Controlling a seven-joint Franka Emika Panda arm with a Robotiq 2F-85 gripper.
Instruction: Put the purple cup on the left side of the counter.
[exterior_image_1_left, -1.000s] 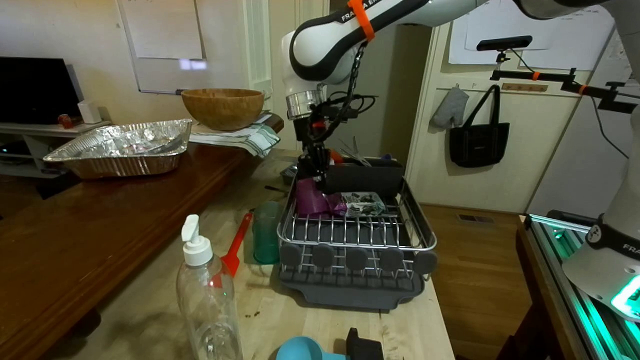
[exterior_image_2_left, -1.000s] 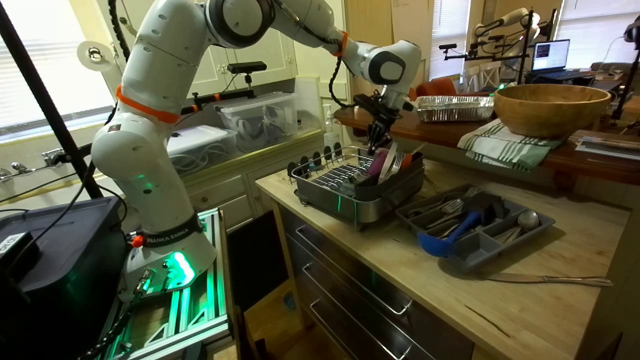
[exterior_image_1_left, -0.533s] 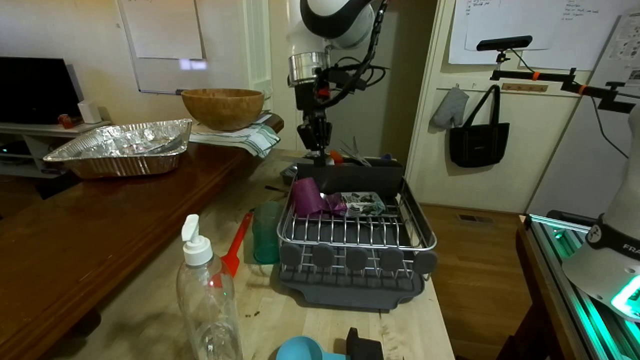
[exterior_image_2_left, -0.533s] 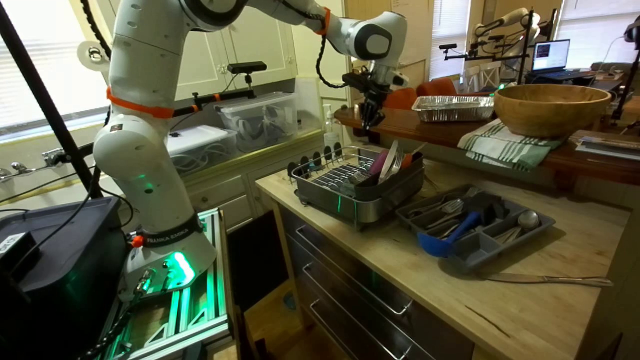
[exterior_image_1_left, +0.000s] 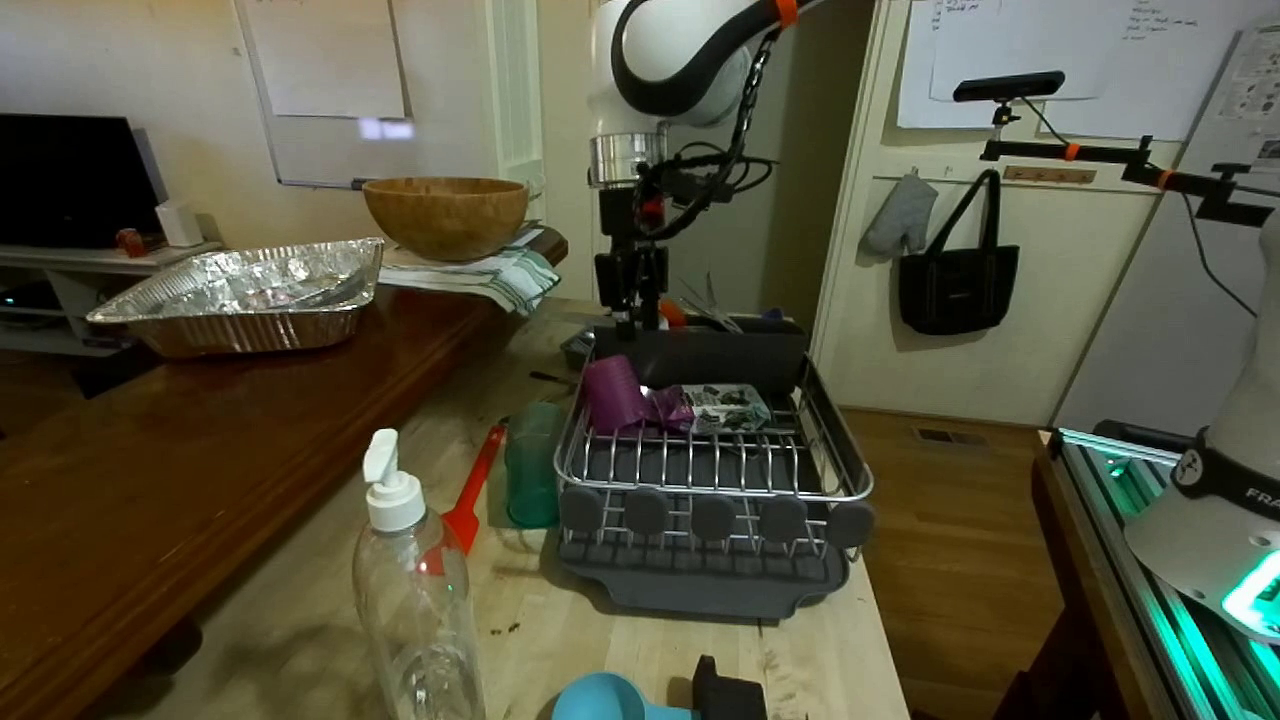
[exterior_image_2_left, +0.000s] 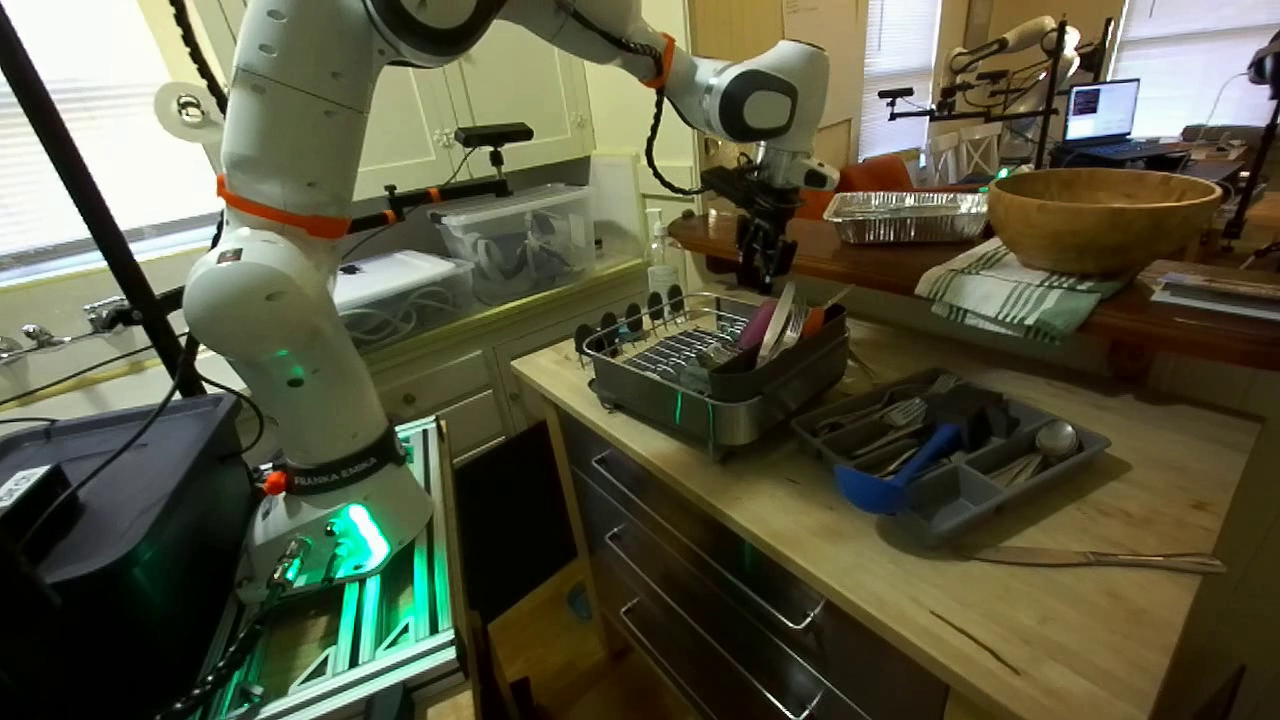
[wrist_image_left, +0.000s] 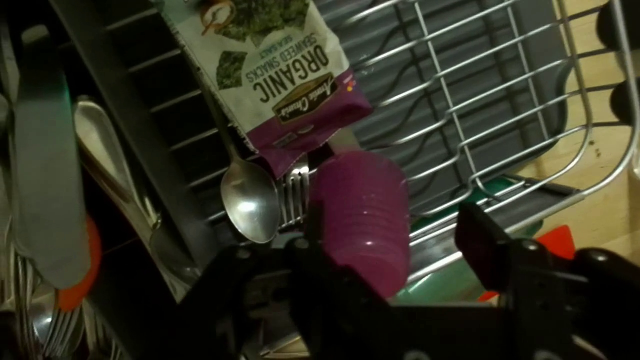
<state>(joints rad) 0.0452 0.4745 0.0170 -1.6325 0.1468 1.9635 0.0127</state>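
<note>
The purple cup (exterior_image_1_left: 614, 394) rests tilted in the dish rack, beside the snack packet; a broad flat blade and other cutlery partly cover the cup (exterior_image_2_left: 757, 324) in an exterior view. My gripper (exterior_image_1_left: 640, 322) hangs just above the cup in both exterior views, with a small gap below its tips. In the wrist view the gripper (wrist_image_left: 392, 230) is open: one finger (wrist_image_left: 477, 245) stands clear to the right of the cup (wrist_image_left: 362, 210), while the other overlaps its left edge. Nothing is held. The pale counter (exterior_image_2_left: 1150, 460) carries the rack and runs on past the cutlery tray.
The metal dish rack (exterior_image_1_left: 710, 490) has a wire grid and a cutlery holder (exterior_image_1_left: 730, 360). Beside it are a green cup (exterior_image_1_left: 533, 465), a red spatula (exterior_image_1_left: 478, 485) and a pump bottle (exterior_image_1_left: 415, 600). A cutlery tray (exterior_image_2_left: 960, 500) and a knife (exterior_image_2_left: 1100, 560) lie on the counter.
My gripper rose off the cup, then came down a little, and its jaws have spread apart. The cup stays in the rack, shifted slightly.
</note>
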